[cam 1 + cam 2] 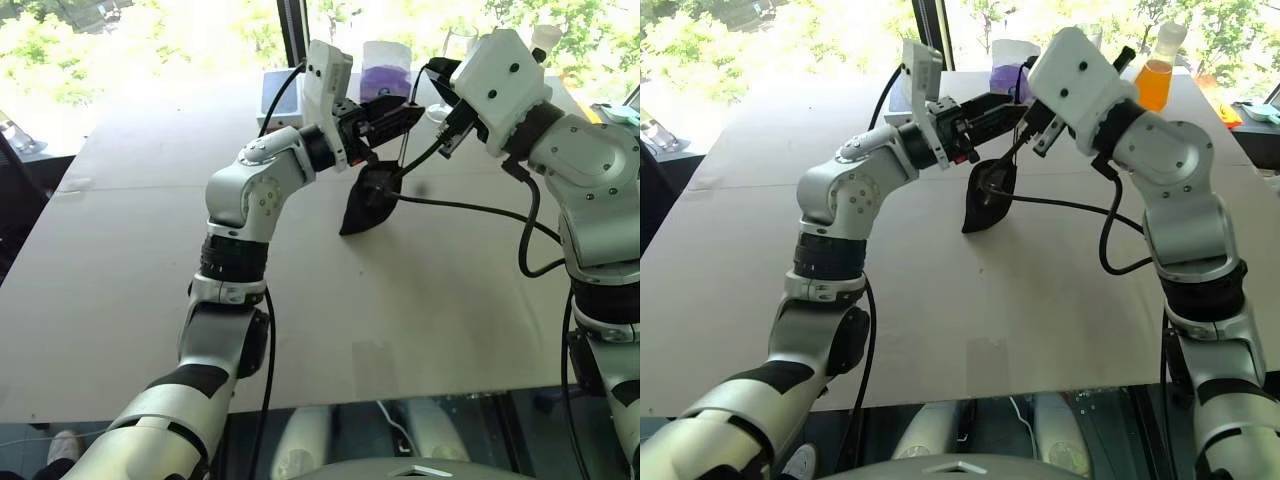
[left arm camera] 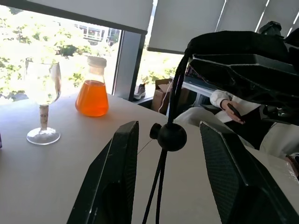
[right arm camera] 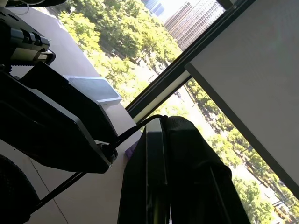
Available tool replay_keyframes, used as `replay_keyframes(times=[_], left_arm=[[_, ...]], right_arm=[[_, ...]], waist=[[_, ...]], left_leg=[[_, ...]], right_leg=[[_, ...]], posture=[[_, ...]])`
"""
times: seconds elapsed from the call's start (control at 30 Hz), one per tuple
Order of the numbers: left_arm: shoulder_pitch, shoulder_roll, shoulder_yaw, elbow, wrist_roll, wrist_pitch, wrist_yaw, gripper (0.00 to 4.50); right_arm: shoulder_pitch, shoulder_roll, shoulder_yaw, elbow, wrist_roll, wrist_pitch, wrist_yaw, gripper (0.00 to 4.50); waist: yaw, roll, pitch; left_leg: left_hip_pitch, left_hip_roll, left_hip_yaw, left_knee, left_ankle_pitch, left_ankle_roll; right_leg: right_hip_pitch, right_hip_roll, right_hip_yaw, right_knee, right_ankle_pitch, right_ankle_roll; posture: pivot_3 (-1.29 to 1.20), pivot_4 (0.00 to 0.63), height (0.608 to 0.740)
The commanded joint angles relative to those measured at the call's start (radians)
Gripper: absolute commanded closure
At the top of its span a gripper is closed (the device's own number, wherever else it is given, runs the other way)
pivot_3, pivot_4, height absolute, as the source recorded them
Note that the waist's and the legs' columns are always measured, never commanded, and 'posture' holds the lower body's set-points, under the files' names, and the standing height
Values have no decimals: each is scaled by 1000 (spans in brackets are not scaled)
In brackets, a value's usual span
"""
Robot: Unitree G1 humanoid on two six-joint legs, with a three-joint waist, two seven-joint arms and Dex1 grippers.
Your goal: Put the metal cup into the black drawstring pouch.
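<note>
Pinches the thin cord (image 3: 135, 128) flat between the right fingers (image 3: 187, 154), fully closed, no gap. Holds the left fingers (image 2: 117, 177) apart, about half spread, gripping nothing, one on each side of the cord's bead (image 2: 172, 136), which sits in the middle of the left wrist view without touching either finger.

Lets the black drawstring pouch (image 1: 368, 200) hang from that cord just below both sets of fingers, in the upper middle of the head views, its lower tip at or just on the surface (image 1: 150, 250); cannot tell which. Shows a bulged shape, yet cannot tell from here whether the metal cup is already inside. Leaves the wine glass (image 2: 42, 88) and the flask of orange liquid (image 2: 92, 93) standing side by side, well apart from the pouch, at the far edge, left of centre in the left wrist view.

Looks like the drawstring step: neck held up by the right side, left side lined up on the bead. Calls next, probably, for closing the left fingers on the bead or the cord just under it, then working the neck against the right-hand hold. Needs care not to swing the pouch or drag it over the surface.
</note>
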Motion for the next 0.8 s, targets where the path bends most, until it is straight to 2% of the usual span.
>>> replay_keyframes(times=[0.03, 0.13, 0.33, 0.47, 0.8], left_arm=[[-22, -18, 10, -9, -15, -13, -14, 3099], [-16, -28, 7, -7, -14, -9, -21, 4322], [-9, -27, 10, 6, -7, -6, -27, 4361], [32, 0, -27, 8, 27, -4, -52, 4361], [184, 94, -113, -15, 88, 43, -102, 4361]], right_arm=[[-35, 5, -9, -56, 7, 2, -1, 4500], [-31, 9, -4, -65, 7, 9, 1, 4500], [-27, 12, -24, -63, 4, 22, -19, 4500], [-54, -2, -81, -1, -15, 11, -74, 4500], [-58, -163, -251, 287, -53, -98, -228, 4500]], waist=[[0, 0, 0], [0, 0, 0], [-1, 0, 0], [-1, 0, 0], [1, 0, 0]], left_leg=[[0, 0, 0, 0, 0, 0], [0, 0, 0, 0, 0, 0], [0, 0, 0, 0, 0, 0], [0, 0, 0, 0, 0, 0], [0, 0, 1, 0, 0, 0]], right_leg=[[0, 0, 0, 0, 0, 0], [0, 0, 0, 0, 0, 0], [0, 0, 0, 0, 0, 0], [0, 0, 0, 1, 0, 0], [0, 0, 1, 1, 0, 0]], posture=[[0, 150, 740], [0, 150, 740], [0, 150, 740], [0, 150, 740], [0, 150, 740]])
